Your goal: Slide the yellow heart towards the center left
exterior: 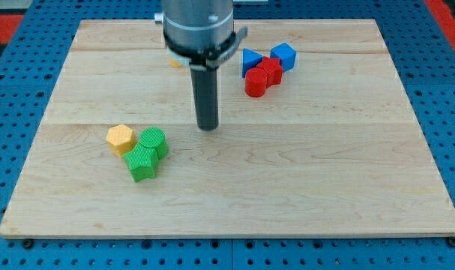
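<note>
A small piece of a yellow block shows at the view's top, just left of my arm's body; most of it is hidden, so its shape cannot be made out. My tip rests on the board near the middle, below and right of that yellow piece and well apart from it. A yellow hexagon block lies to the left of my tip.
A green cylinder-like block and a green star-like block touch the yellow hexagon's right side. At the top right lie two blue blocks and two red blocks. The wooden board sits on a blue pegboard.
</note>
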Available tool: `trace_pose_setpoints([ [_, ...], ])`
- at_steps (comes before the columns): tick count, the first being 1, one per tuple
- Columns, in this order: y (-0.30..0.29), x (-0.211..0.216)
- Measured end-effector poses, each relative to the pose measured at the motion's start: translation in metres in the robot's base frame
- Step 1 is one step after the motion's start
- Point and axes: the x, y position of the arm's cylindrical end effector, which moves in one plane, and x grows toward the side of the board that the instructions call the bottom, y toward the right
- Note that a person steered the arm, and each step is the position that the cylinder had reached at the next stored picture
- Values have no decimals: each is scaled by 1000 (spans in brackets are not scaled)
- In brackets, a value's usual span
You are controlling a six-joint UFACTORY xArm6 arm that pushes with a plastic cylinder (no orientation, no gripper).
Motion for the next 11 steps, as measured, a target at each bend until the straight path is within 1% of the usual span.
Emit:
trace_pose_setpoints([
  [1,-26,-61],
  [2,20,-75],
  [3,27,-107],
  [4,8,-157],
  [5,-17,-165],
  [7,-36,-160],
  [8,-64,-146],
  [9,-89,-122],
  [10,-103,-108],
  [11,-106,-152],
])
